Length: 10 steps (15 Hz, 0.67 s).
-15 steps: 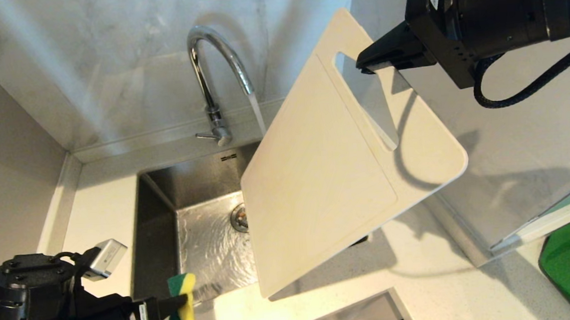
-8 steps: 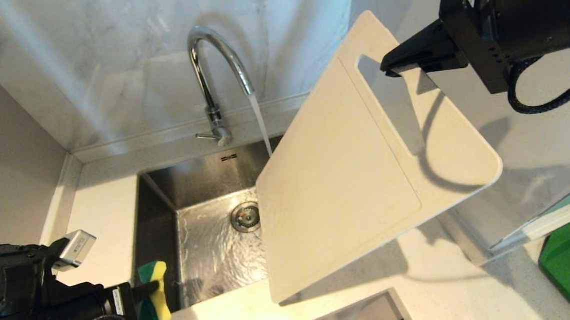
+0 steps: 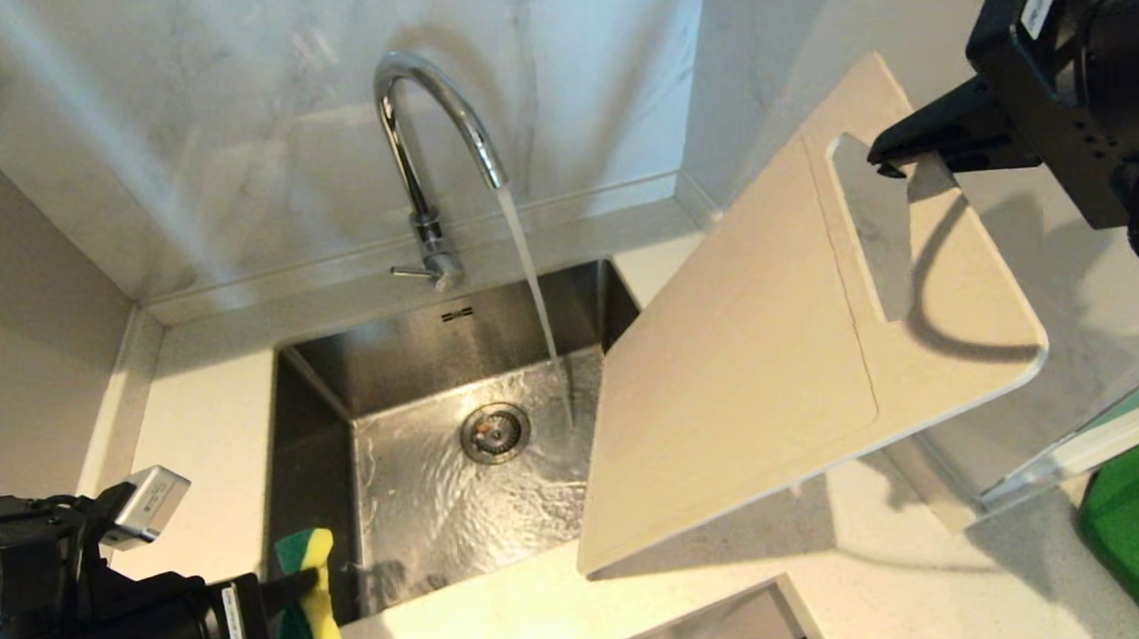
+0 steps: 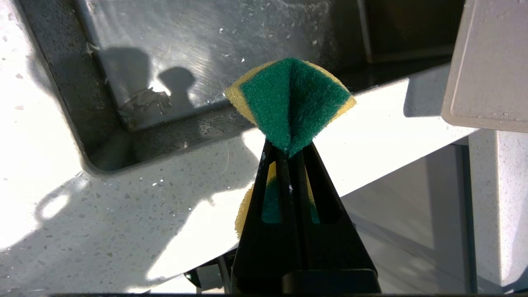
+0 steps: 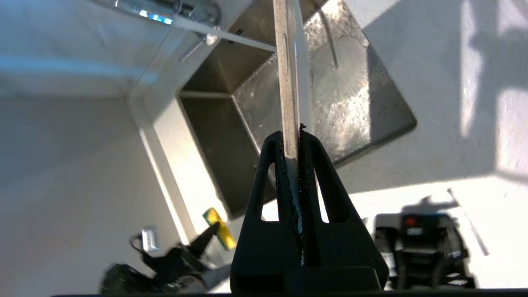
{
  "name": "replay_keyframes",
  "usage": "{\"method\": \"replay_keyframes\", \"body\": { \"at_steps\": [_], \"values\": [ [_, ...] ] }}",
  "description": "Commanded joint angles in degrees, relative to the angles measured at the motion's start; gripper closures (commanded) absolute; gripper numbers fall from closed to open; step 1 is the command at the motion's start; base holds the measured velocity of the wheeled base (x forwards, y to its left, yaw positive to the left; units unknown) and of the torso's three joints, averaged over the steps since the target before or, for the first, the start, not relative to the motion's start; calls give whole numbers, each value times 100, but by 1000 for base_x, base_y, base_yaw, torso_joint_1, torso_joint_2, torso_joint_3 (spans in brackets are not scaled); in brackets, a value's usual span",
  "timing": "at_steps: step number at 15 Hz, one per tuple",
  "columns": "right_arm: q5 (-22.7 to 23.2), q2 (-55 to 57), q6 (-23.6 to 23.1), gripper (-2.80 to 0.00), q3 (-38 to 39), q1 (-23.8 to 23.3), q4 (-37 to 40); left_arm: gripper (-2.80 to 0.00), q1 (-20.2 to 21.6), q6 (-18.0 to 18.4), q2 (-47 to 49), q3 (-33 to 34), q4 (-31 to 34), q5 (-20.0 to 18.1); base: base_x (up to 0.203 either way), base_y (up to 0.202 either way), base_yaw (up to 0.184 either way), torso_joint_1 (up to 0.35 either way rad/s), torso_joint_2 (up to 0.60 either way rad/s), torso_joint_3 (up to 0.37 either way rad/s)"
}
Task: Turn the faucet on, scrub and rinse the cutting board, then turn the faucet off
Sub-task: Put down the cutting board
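Water from the faucet (image 3: 437,148) now falls straight into the sink (image 3: 318,447). Our right gripper (image 3: 894,161), clamped on the cutting board (image 3: 765,386), has swung it toward the counter's right side, so rinsing looks finished. Left gripper (image 3: 293,591) pinches the sponge (image 3: 306,594).

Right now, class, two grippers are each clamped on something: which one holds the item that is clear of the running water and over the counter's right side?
The right gripper, shut on the cutting board; the left gripper pinches a sponge.

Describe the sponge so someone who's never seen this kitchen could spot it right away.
Find the steel sink under the running faucet. At its near left corner, the left hand pinches a small sponge. It is the only thing coloured green on one side and yellow on the other.
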Motion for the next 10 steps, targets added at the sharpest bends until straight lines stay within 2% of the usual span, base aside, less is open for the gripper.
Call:
{"method": "replay_keyframes", "body": {
  "at_steps": [1,5,7,10],
  "values": [
    [-22,-291,391,0,233,-3,21,0,-32,-22,-11,-16,-20,4,0,0,0,0,0,0],
    [-207,-658,782,0,833,-10,14,0,-260,-134,-46,-6,-20,12,0,0,0,0,0,0],
    [-379,-741,1103,0,890,-89,13,0,-327,-145,-88,-11,-16,21,0,0,0,0,0,0],
    [-490,-909,1180,0,1134,-133,5,0,-329,-154,-108,2,-11,12,0,0,0,0,0,0]
  ]
}}
